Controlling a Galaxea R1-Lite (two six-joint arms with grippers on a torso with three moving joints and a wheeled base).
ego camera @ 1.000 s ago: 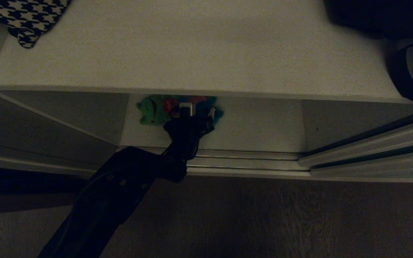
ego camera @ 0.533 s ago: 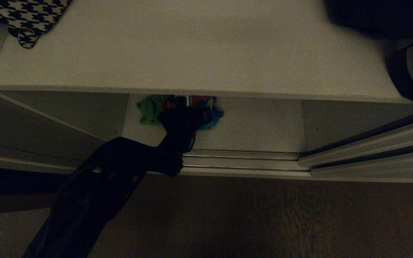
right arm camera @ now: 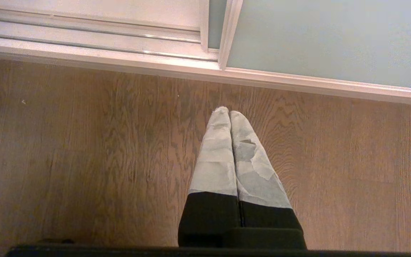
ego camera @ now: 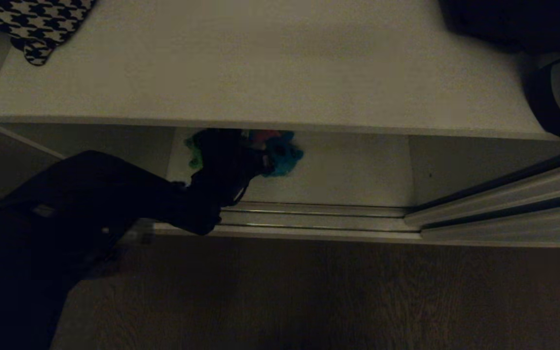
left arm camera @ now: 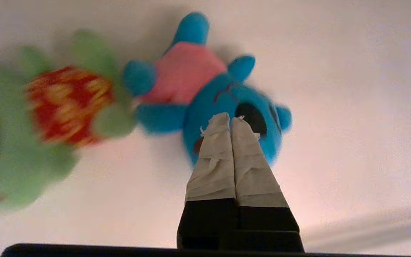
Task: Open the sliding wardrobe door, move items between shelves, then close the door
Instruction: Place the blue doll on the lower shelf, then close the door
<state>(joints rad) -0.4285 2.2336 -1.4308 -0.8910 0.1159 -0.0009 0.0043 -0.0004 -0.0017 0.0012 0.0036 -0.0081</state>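
Left claw (left arm camera: pixel 230 119) pressed together — empty — over teal toy (left arm camera: pixel 234 117).

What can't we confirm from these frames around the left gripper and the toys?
- Whether the left gripper pinches the teal-blue toy: left wrist view shows shut fingertips against its face, nothing visibly between them.
- Green toy: blurred and cut by the frame edge there; in the head view the left arm and upper shelf cover most of it.
- Black bag: cropped, too dark.
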